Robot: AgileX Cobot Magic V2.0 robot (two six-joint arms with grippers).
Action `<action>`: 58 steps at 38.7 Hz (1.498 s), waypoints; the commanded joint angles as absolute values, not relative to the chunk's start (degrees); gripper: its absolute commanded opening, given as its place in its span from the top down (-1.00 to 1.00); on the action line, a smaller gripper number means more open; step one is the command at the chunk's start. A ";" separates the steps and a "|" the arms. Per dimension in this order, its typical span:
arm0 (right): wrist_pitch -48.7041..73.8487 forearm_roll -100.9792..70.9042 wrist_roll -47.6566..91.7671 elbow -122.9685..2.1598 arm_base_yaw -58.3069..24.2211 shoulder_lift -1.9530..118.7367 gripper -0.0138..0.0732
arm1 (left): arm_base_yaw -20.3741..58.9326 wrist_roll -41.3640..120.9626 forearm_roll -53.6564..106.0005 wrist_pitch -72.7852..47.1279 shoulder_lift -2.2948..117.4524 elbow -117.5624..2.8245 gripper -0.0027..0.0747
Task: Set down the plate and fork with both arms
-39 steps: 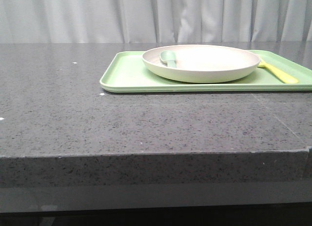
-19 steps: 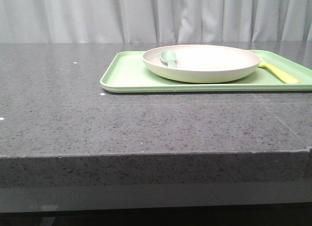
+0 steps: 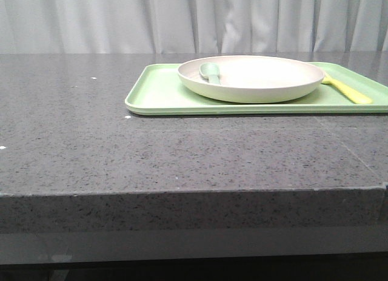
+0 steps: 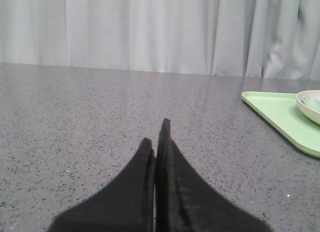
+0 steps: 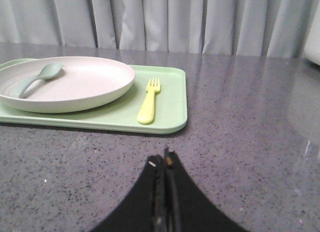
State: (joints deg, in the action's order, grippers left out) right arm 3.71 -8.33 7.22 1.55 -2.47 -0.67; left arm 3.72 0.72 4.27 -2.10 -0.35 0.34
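The cream plate [image 3: 251, 77] sits on a light-green tray [image 3: 163, 96] at the back right of the table. A pale green spoon [image 3: 210, 73] lies in the plate. The yellow fork [image 3: 345, 90] lies on the tray just right of the plate. In the right wrist view the plate [image 5: 75, 86], the spoon [image 5: 37, 76] and the fork [image 5: 149, 101] are ahead of my right gripper [image 5: 164, 159], which is shut and empty over bare table. My left gripper [image 4: 156, 134] is shut and empty, well left of the tray [image 4: 280, 114]. Neither gripper shows in the front view.
The dark speckled stone table [image 3: 121, 147] has its front edge [image 3: 182, 193] near the camera. A white curtain [image 3: 182, 20] hangs behind the table. A white object's edge [image 5: 314, 36] shows at the far right of the right wrist view.
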 commanded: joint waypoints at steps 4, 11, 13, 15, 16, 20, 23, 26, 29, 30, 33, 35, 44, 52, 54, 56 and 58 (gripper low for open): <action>-2.77 -5.48 2.43 1.35 -2.29 -1.67 0.84 | 3.74 0.71 4.71 2.48 -1.45 0.47 0.98; -2.89 1.22 -2.36 1.35 -2.29 -1.67 0.84 | 3.74 0.71 4.71 2.48 -1.45 0.47 0.98; -2.89 1.22 -2.36 1.35 -2.29 -1.67 0.84 | 3.74 0.71 4.71 2.48 -1.45 0.47 0.98; -2.89 1.22 -2.36 1.35 -2.29 -1.67 0.84 | 3.74 0.71 4.71 2.48 -1.45 0.47 0.98; -2.89 1.22 -2.36 1.35 -2.29 -1.67 0.84 | 3.74 0.71 4.71 2.48 -1.45 0.47 0.98; -2.96 1.22 -2.36 1.35 -2.29 -1.67 0.84 | 3.74 0.71 4.71 2.48 -1.45 0.47 0.98; -2.96 1.22 -2.36 1.35 -2.29 -1.67 0.84 | 3.74 0.71 4.71 2.48 -1.45 0.47 0.98; -2.96 1.22 -2.36 1.35 -2.29 -1.67 0.84 | 3.74 0.71 4.71 2.48 -1.45 0.47 0.98; -2.96 1.22 -2.36 1.35 -2.29 -1.67 0.84 | 3.74 0.71 4.71 2.48 -1.45 0.47 0.98; -2.96 1.22 -2.36 1.35 -2.29 -1.67 0.84 | 3.74 0.71 4.71 2.48 -1.45 0.47 0.98; -2.96 1.22 -2.36 1.35 -2.29 -1.67 0.84 | 3.74 0.71 4.71 2.48 -1.45 0.47 0.98; -2.96 1.22 -2.36 1.35 -2.29 -1.67 0.84 | 3.74 0.71 4.71 2.48 -1.45 0.47 0.98; -2.96 1.22 -2.36 1.35 -2.29 -1.67 0.84 | 3.74 0.71 4.71 2.48 -1.45 0.47 0.98; -2.96 1.22 -2.36 1.35 -2.29 -1.67 0.84 | 2.66 0.71 4.71 2.48 -1.45 0.47 0.98; -2.96 1.22 -2.36 1.35 -2.29 -1.67 0.84 | 1.91 0.71 4.71 2.48 -1.45 0.47 0.98; -2.96 1.22 -2.36 1.35 -2.29 -1.67 0.84 | 1.25 0.71 4.71 2.48 -1.45 0.47 0.98; -2.96 1.22 -2.36 1.35 -2.29 -1.67 0.84 | 0.99 0.71 4.71 2.48 -1.45 0.47 0.98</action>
